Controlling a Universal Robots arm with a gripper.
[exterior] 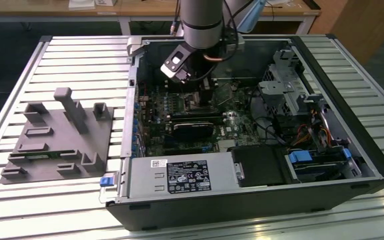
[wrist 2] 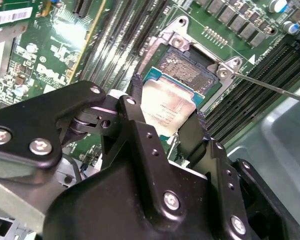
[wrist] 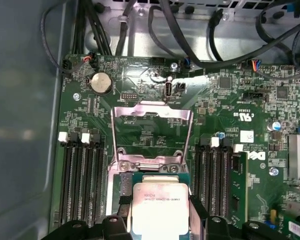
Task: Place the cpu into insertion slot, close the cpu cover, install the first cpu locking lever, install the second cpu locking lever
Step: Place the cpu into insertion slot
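In both wrist views my gripper (wrist 2: 167,114) is shut on the cpu (wrist 2: 166,106), a pale silver square chip with a green edge, and its black fingers (wrist 2: 134,102) press two opposite sides. The cpu (wrist: 159,205) hangs over part of the insertion slot (wrist 2: 187,70), whose dark contact field shows beyond it. I cannot tell whether the chip touches the slot. The cpu cover (wrist: 152,112), a silver frame with a large window, stands swung open beside the slot. A thin metal locking lever (wrist 2: 270,86) sticks out beside the slot. In the exterior view the arm (exterior: 202,25) reaches down into the computer case.
Long black memory slots (wrist: 82,175) flank the socket on both sides. The open computer case (exterior: 245,200) holds a black card (exterior: 192,131), a power supply (exterior: 178,177) and drive cages (exterior: 285,95). A grey fixture (exterior: 58,135) lies on the slatted table at the exterior view's left.
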